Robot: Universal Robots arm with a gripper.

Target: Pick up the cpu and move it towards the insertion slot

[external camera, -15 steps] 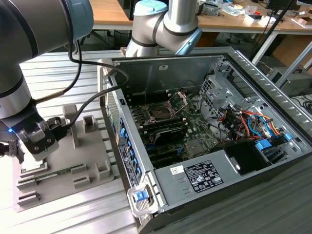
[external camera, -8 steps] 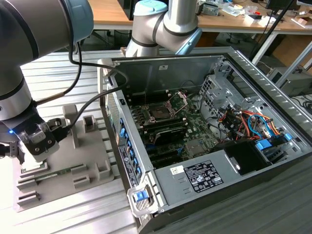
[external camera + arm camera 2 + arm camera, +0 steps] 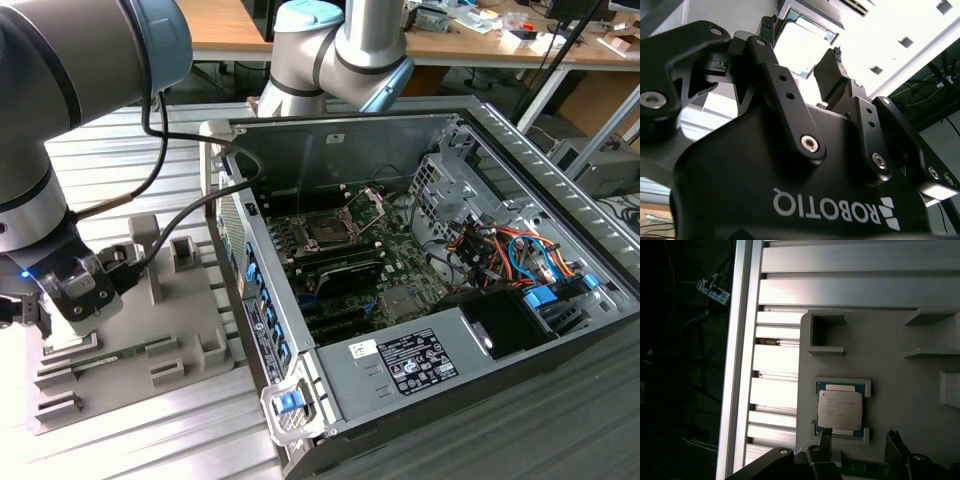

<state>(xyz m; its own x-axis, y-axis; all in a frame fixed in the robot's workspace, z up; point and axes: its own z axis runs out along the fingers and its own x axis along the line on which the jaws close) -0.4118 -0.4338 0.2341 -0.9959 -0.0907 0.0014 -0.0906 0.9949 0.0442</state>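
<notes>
The cpu (image 3: 840, 409), a small square chip with a pale metal face, lies flat in its seat on the grey tray (image 3: 890, 365). In the first wrist view my gripper (image 3: 858, 441) hangs open just off one edge of the chip, touching nothing. In the second wrist view the bright cpu (image 3: 805, 42) shows between the two black fingers (image 3: 832, 75). In the exterior view the gripper (image 3: 45, 318) is low over the tray (image 3: 200, 320) at the exterior view's left. The insertion slot (image 3: 328, 230), its metal load plate raised, sits on the green board inside the open computer case.
The case wall (image 3: 245, 290) stands between the tray and the board. Raised grey blocks (image 3: 145, 235) stick up from the tray. Cables (image 3: 500, 250) and a drive cage fill the case's right side. The tray rests on a ribbed aluminium table (image 3: 790, 290).
</notes>
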